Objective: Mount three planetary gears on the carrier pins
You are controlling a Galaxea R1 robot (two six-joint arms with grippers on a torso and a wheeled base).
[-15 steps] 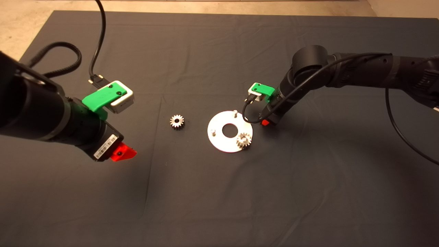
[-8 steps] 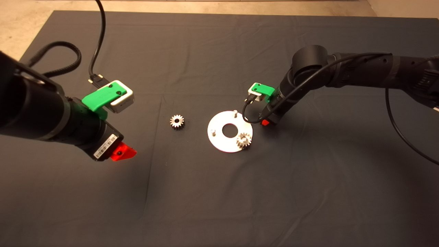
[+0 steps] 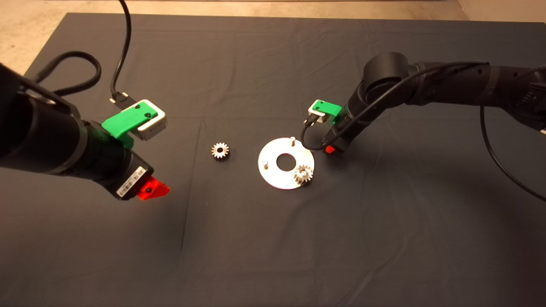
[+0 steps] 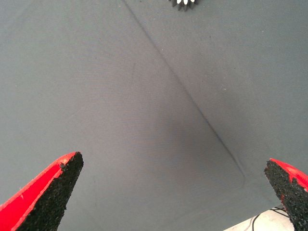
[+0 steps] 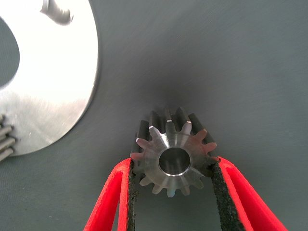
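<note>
My right gripper (image 5: pixel 173 162) is shut on one planetary gear (image 5: pixel 166 139), holding it by its teeth just off the mat beside the disc's (image 5: pixel 53 82) rim. In the head view that gripper (image 3: pixel 329 149) sits at the disc's (image 3: pixel 273 175) far right edge and hides its gear. Two bare carrier pins (image 3: pixel 292 139) (image 3: pixel 265 163) stand on the disc. A second gear (image 3: pixel 303 174) sits over the third pin. A third gear (image 3: pixel 220 151) lies loose on the mat left of the disc. My left gripper (image 3: pixel 153 189) hovers open farther left, with this gear (image 4: pixel 183 4) ahead of it.
The dark mat (image 3: pixel 273 256) has a crease line running toward the front from near the loose gear. Black cables (image 3: pixel 123 51) loop over the far left of the mat. The bare floor (image 3: pixel 25 34) shows beyond the mat's far left corner.
My right gripper, with its gear, has shifted slightly up and away from the near edge. The left arm, the disc and the other two gears have not moved.
</note>
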